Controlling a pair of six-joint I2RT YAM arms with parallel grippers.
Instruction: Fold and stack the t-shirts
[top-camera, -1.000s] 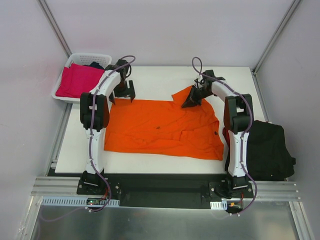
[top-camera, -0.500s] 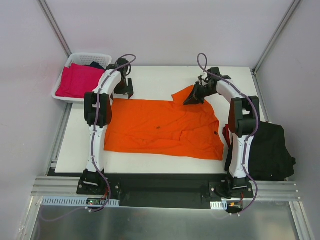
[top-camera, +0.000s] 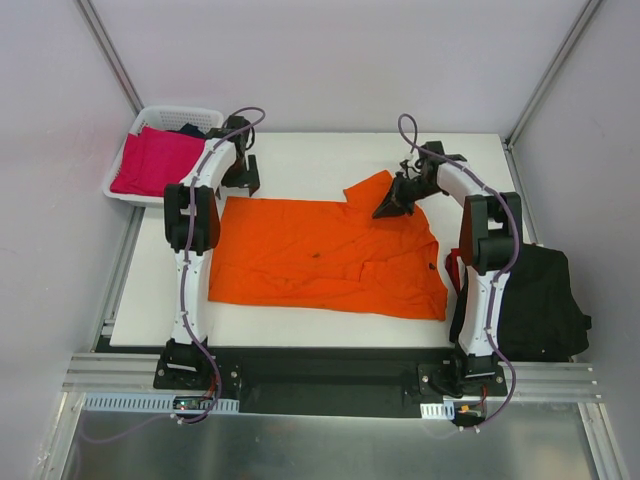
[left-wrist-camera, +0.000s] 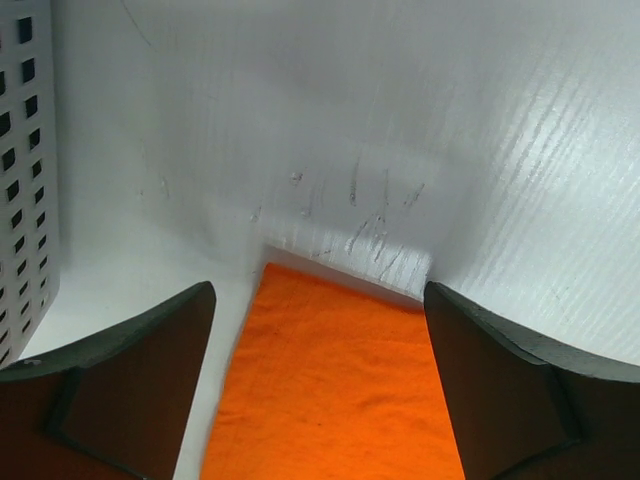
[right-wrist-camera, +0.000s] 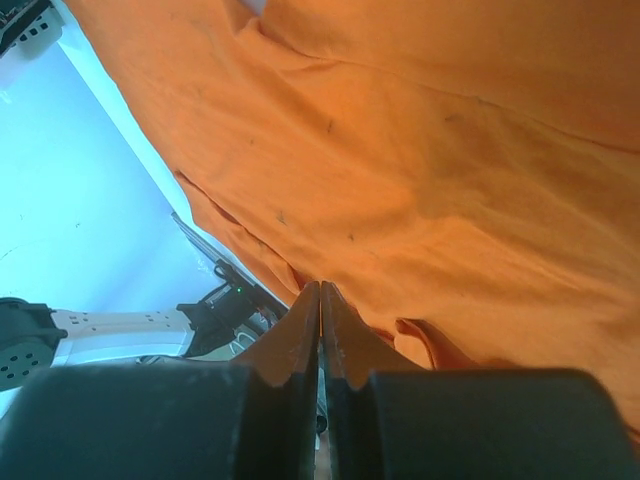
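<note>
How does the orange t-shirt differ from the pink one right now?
The orange t-shirt lies spread on the table; the pink t-shirt sits in the basket. The right gripper is shut and empty above the orange one; nothing touches the pink. Both are plain cloth.

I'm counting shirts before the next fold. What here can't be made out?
- Top view: dark cloth in the basket, mostly under the pink shirt and left arm.
- Top view: how many shirts the black pile holds; the right arm covers its left edge.
- Left wrist view: most of the orange shirt, cut off by the bottom edge and the open left gripper's fingers.
</note>
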